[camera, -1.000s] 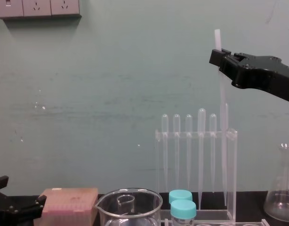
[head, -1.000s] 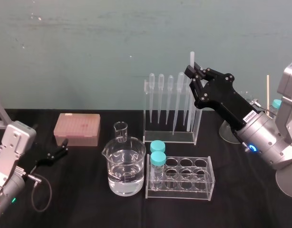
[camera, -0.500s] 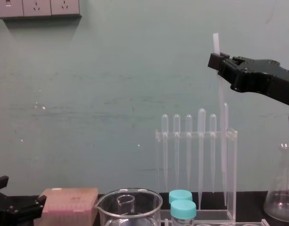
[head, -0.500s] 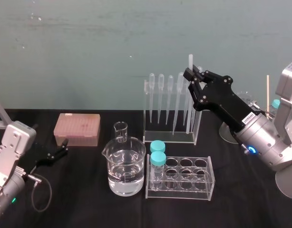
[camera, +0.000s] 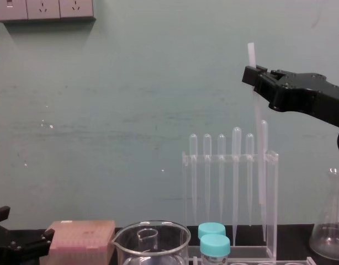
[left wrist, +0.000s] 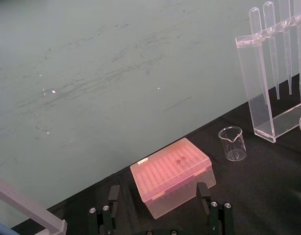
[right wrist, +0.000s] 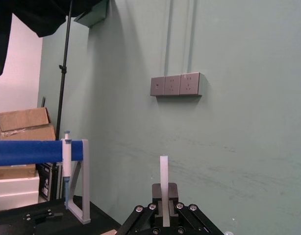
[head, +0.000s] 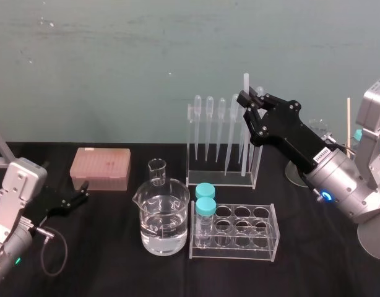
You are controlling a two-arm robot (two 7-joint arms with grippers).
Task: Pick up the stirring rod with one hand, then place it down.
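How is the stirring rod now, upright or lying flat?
Nearly upright: the right gripper pinches the stirring rod near its top, by the pipette rack. Left gripper idle.

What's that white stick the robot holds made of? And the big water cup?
The stirring rod, pinched in the right hand: probably plastic or frosted glass; milky, half see-through. The beaker: clear, shiny, likely glass; water shows through. The left hand sits parked.
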